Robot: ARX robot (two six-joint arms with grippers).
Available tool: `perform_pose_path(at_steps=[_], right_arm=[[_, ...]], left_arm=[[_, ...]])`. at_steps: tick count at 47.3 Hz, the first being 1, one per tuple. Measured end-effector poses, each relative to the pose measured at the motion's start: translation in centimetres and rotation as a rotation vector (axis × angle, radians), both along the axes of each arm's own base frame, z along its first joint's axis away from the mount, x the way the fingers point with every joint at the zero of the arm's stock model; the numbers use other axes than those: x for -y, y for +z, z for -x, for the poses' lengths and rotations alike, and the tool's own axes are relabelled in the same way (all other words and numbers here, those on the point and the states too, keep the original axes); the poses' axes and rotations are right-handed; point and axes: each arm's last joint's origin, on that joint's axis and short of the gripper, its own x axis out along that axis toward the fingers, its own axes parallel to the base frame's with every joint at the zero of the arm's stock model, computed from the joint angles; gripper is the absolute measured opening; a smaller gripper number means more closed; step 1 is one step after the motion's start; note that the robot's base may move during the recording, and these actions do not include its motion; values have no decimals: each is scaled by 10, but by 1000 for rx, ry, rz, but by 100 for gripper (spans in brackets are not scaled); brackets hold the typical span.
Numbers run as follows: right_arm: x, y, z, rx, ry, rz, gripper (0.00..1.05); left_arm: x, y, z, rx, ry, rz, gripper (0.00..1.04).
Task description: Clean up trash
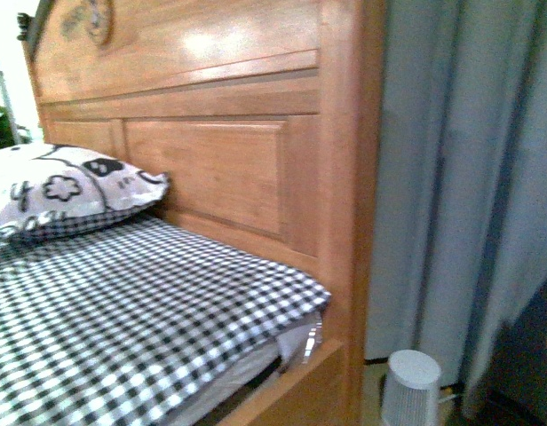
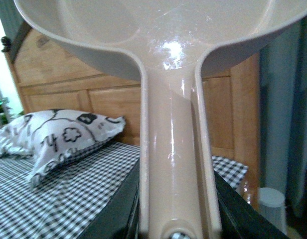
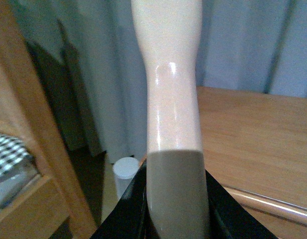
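The dustpan (image 2: 168, 99) lies nearest the lens in the left wrist view. It is a glossy, pale pink pan with a long straight handle. The left gripper (image 2: 178, 221) holds the lower end of that handle, with its black jaws pressed against both sides of it. The pan is raised in front of the headboard (image 1: 202, 169).

A two-tone handle (image 3: 173, 124) lies nearest the lens in the right wrist view. Its upper section is pale pink and its lower section is grey. The right gripper (image 3: 177, 216) clamps the grey section, one black jaw on each side. The far end of this handle is outside the frame.

Neither arm appears in the front view.

- Headboard: panelled light-brown wood, standing upright, with a carved ornament at its top edge.
- Bed (image 1: 122, 302): runs from the foot of the headboard toward the camera under a black-and-white checked sheet. One corner of the sheet overhangs the mattress edge next to the headboard's outer post.
- Pillow (image 1: 60, 191): white with a black pattern. It lies on the sheet, with one corner just beside the headboard's lower panel.
- Curtain (image 1: 460, 177): grey-blue. It hangs beside the headboard's outer post, on the side away from the bed.
- White cylinder (image 1: 411, 386): stands on the floor near the base of that post, in front of the curtain.
- Wooden counter (image 3: 258, 134): lies beyond the cylinder from the headboard post.

The trash shows in none of the three views, so its place relative to the headboard cannot be told.
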Motion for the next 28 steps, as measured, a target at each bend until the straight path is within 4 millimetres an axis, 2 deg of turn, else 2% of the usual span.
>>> perform_pose_path(at_steps=[28], right_arm=[[0, 0, 0, 0, -2, -1, 20]], left_arm=[[0, 0, 0, 0, -2, -1, 27]])
